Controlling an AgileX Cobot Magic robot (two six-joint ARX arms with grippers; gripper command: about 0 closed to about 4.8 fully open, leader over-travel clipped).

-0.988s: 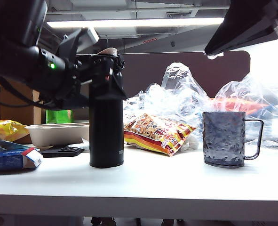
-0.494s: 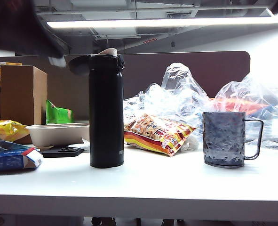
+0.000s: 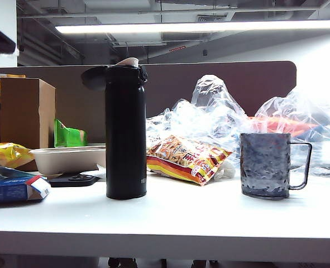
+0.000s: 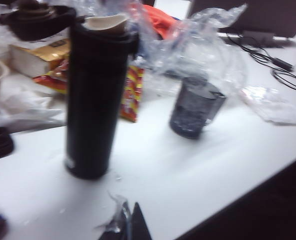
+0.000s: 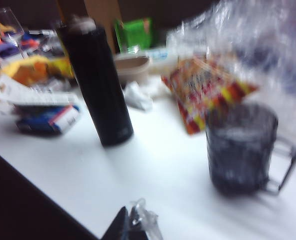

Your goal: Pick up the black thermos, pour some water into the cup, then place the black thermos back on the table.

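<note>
The black thermos [image 3: 126, 134] stood upright at left of centre in the exterior frame, a tall, slim, glossy cylinder with its hinged lid flipped open to the left, pale spout exposed and small white lettering near its base. The cup [image 3: 267, 165], a short, dimpled, smoky grey-blue mug, stood well apart at right on the white worktop [image 3: 170, 220], its thin squared handle pointing right.

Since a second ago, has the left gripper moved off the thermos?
Yes. It was at the black thermos lid; now it has drawn back to the top-left edge of the exterior view, while the thermos stands unmoved beside the cardboard box.
</note>
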